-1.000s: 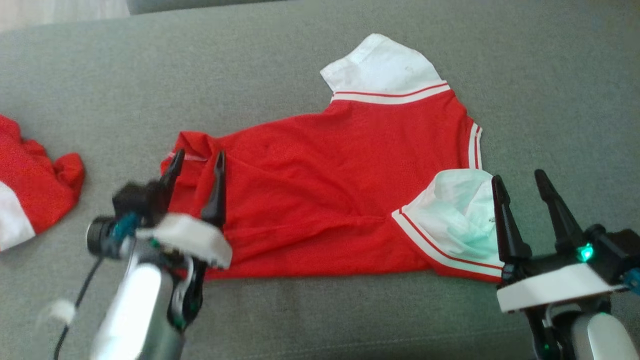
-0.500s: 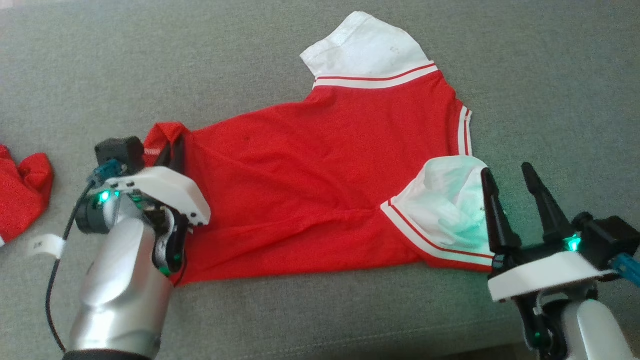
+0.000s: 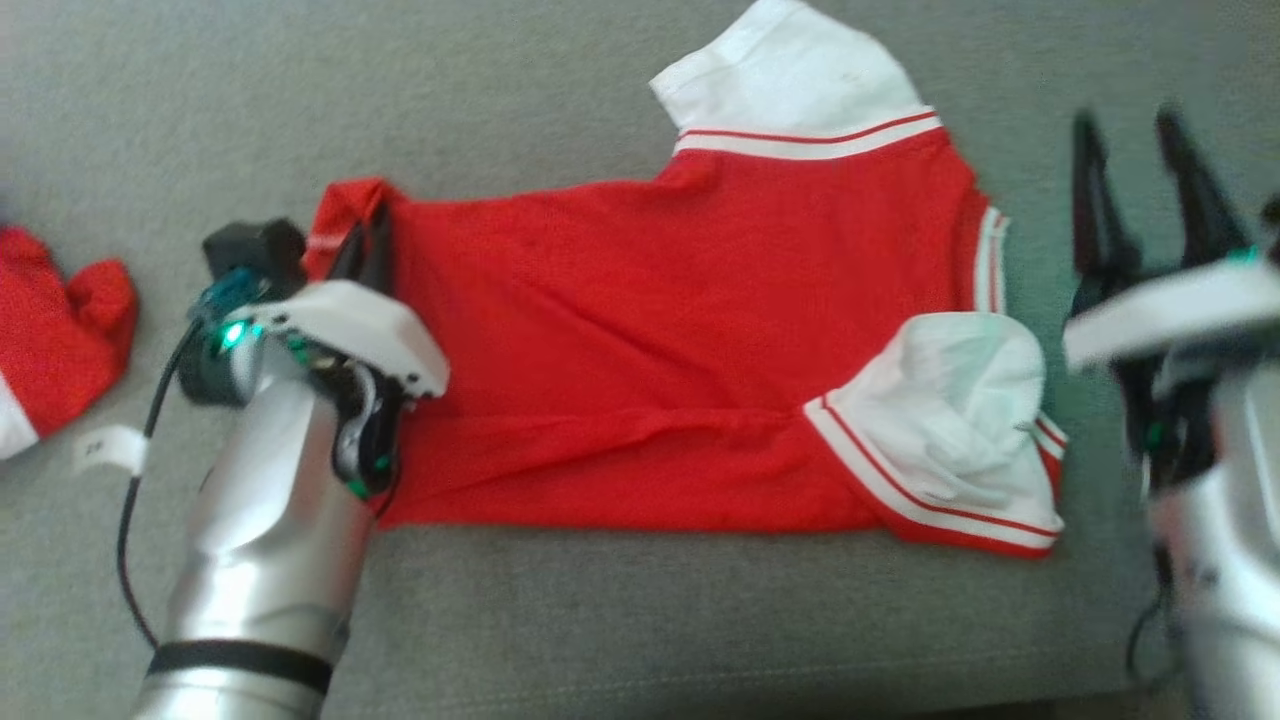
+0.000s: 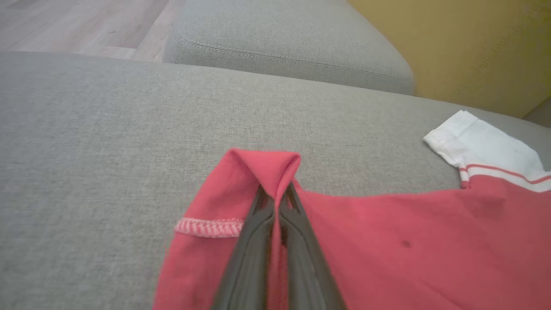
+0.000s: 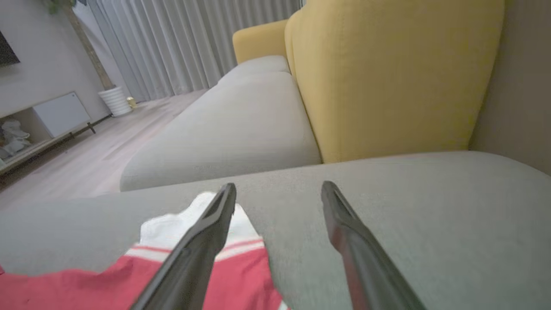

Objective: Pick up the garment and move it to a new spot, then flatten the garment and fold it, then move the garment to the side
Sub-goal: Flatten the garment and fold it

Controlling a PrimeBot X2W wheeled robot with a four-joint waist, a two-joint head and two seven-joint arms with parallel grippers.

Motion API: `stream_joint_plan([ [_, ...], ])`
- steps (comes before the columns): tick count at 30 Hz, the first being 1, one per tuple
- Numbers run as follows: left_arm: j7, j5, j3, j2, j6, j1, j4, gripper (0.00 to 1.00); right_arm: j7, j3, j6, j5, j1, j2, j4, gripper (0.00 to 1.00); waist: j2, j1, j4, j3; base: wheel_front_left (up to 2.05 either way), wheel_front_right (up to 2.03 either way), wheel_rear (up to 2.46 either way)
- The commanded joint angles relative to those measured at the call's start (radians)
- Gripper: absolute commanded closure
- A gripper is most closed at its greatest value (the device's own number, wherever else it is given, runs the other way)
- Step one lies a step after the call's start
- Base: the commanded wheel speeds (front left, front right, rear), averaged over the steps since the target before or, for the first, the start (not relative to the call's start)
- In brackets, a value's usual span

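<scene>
A red garment (image 3: 660, 340) with white sleeves and striped trim lies spread on the grey sofa cushion (image 3: 600, 620). My left gripper (image 3: 365, 235) is shut on the garment's far left corner; in the left wrist view the red cloth (image 4: 269, 168) folds over the closed fingertips (image 4: 277, 200). My right gripper (image 3: 1135, 135) stands open to the right of the garment, above the cushion, with nothing between its fingers (image 5: 215, 219). In the right wrist view the far white sleeve (image 5: 172, 230) shows behind the left finger.
A second red and white cloth (image 3: 50, 320) lies at the left edge of the cushion. A yellow backrest (image 5: 387, 73) rises behind the seat, and another grey cushion (image 5: 232, 125) extends beyond it. Wooden floor (image 4: 77, 26) lies past the sofa's edge.
My left gripper reached the garment's left corner and shut on it. My right gripper moved farther away along the garment's right side. The camera shifted.
</scene>
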Motion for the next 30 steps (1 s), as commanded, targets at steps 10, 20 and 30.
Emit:
stream_joint_plan([
  [10,-0.027,-0.039,-0.120,-0.027,-0.041,-0.172,0.004,1.00,0.054,0.202,0.008,0.104,-0.439,-0.160,0.369,0.00,0.0000,0.0000,0.182,0.138,0.00,0.00,0.00],
  [20,-0.074,-0.230,-0.354,-0.028,0.021,-0.241,-0.007,1.00,0.125,0.430,0.008,0.198,-0.638,-0.207,0.645,0.00,0.0000,0.0000,0.242,0.173,0.00,0.00,0.00],
  [30,-0.105,-0.279,-0.373,-0.023,0.050,-0.257,0.048,1.00,0.046,0.574,0.008,0.325,-0.686,-0.236,0.650,1.00,0.0000,0.0000,0.206,0.161,0.00,0.00,0.00],
])
